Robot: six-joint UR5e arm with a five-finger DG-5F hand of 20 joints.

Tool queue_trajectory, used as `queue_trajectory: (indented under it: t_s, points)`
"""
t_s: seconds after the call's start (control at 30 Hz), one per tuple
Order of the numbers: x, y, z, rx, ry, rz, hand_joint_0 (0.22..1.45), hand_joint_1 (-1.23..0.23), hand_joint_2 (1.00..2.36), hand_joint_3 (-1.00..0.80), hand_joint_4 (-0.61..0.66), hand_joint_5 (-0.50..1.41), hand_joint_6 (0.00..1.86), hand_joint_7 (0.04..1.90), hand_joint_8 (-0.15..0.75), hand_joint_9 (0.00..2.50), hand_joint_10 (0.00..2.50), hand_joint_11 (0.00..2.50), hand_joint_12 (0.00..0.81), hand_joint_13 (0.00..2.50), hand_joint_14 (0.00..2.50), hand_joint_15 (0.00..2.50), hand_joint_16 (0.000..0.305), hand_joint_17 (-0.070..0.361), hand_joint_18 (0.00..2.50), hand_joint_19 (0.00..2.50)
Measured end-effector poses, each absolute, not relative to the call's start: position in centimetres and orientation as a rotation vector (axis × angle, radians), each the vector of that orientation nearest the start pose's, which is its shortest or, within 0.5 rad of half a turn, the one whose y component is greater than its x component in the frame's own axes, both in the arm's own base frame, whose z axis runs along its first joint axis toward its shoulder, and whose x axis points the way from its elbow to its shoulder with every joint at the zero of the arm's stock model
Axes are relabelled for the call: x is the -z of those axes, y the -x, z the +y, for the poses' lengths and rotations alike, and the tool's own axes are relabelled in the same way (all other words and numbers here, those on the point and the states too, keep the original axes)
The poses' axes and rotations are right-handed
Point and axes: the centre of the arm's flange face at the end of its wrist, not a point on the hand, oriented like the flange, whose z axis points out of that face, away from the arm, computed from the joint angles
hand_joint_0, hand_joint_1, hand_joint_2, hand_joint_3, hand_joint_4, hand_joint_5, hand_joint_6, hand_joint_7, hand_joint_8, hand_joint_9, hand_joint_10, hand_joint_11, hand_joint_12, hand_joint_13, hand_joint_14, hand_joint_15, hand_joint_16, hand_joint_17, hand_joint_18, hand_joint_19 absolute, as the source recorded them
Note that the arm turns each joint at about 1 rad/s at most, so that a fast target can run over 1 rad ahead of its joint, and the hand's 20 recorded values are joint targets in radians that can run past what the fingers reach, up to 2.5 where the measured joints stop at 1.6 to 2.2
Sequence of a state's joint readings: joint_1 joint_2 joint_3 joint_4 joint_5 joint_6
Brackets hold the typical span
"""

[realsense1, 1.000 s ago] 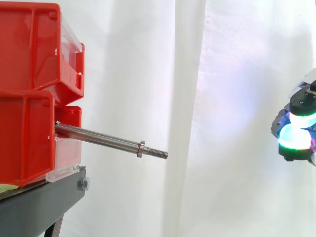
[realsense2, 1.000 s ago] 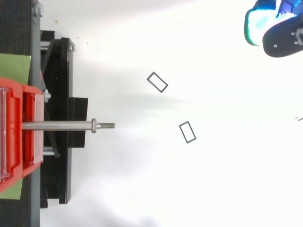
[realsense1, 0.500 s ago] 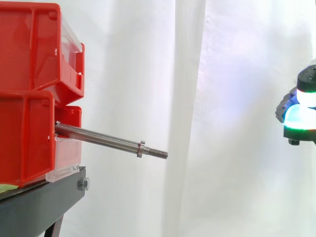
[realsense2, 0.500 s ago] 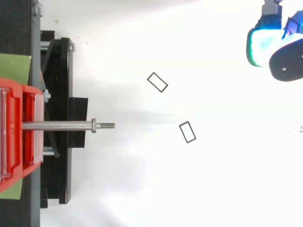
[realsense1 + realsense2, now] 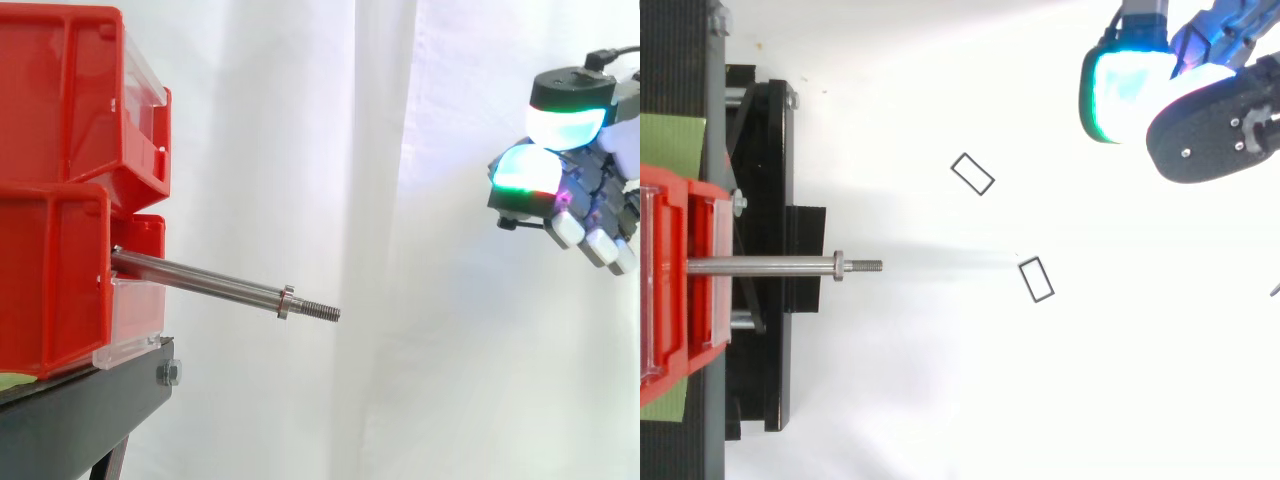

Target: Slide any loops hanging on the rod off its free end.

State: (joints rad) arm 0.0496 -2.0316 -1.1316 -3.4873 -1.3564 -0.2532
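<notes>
We are holding the hand (image 5: 575, 185) clear, fingers curled on nothing, because the rod (image 5: 200, 280) far down-left of them is sitting bare, one loop (image 5: 978, 167) and a second loop (image 5: 1045, 275) lying below.

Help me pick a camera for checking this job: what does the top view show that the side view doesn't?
From above: two rectangular loops, one and another, lying on the white surface beyond the rod's free end, plus a green mat. From the side: the red bins stacked one on another, the curtain, the rod sloping down toward its threaded tip. Shared: the rod with nothing hanging on it, the black stand, and the hand far off to the right.
</notes>
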Motion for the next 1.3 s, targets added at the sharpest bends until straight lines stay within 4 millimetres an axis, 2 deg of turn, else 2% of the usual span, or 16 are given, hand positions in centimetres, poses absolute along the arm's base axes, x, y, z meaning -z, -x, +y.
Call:
queue_trajectory:
  t_s: [0.4,1.03,1.3]
  points:
    - [-40.78,-64.70,-11.62,-0.666,-1.209,1.548,0.64,-0.68,1.02,-0.26,0.05,-0.15,0.95,1.07,0.317,1.01,0.01,0.38,0.270,1.04,0.01,0.31,0.040,0.089,0.93,0.48]
    - [-40.99,-65.17,-11.58,-0.684,-1.187,1.519,0.64,-0.68,1.02,-0.27,0.05,-0.15,0.95,1.05,0.330,1.03,0.01,0.38,0.271,1.06,0.01,0.31,0.039,0.089,0.95,0.48]
    - [-40.99,-65.19,-11.55,-0.684,-1.186,1.519,0.65,-0.69,1.02,-0.27,0.05,-0.15,0.95,1.06,0.362,1.04,0.01,0.35,0.264,1.06,0.01,0.30,0.038,0.087,0.94,0.45]
